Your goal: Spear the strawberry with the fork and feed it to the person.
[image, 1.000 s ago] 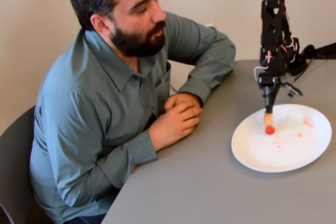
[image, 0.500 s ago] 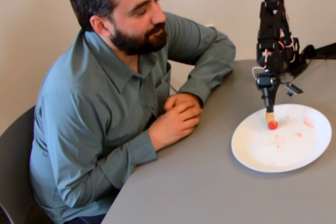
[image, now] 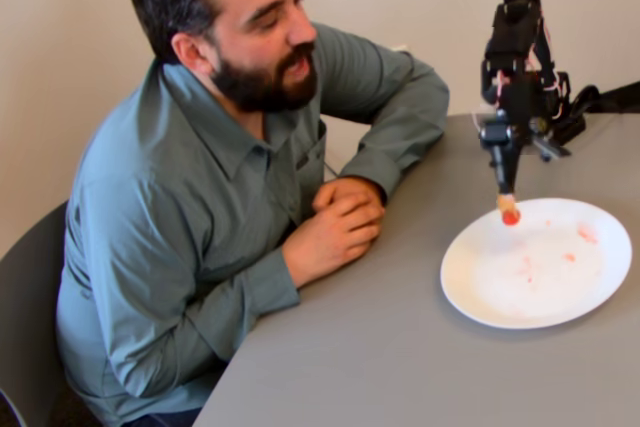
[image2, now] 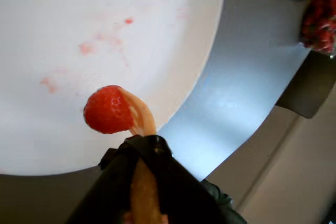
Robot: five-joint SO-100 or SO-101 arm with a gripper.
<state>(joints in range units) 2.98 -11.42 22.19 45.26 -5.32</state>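
No brand, label or legible writing is showing on any surface in either view.

The smooth matte grey tabletop [image: 400, 347] is filling the lower half of the fixed view; its right and bottom edges are being cut off by the frame. The dark-haired, full-bearded man in a grey-green button-up long-sleeved cloth shirt [image: 180, 227] is sitting at the left, leaning in with hands clasped on the tabletop; his lower body is out of frame.

The round, glossy white plate [image: 480, 282] is lying flat at the right, carrying faint pink juice smears [image: 585, 234].

The black wired robot arm [image: 520, 57] is standing behind the plate, pointing downward. Its hand [image2: 144, 156] is clamping around the shaft of the small pale orange-tan fork [image2: 139, 114]; in the wrist view the black fingers are closing over the stem, and the hand's lower part is being cut off.

The tiny bright red, rounded, dimpled strawberry piece [image2: 107, 109] is sitting on the fork's prongs, over the plate's far-left rim area in the fixed view [image: 511, 217]. Whether it is touching the plate is hard to make out. A blurred red object [image2: 319, 24] at the wrist view's upper right is unidentifiable.
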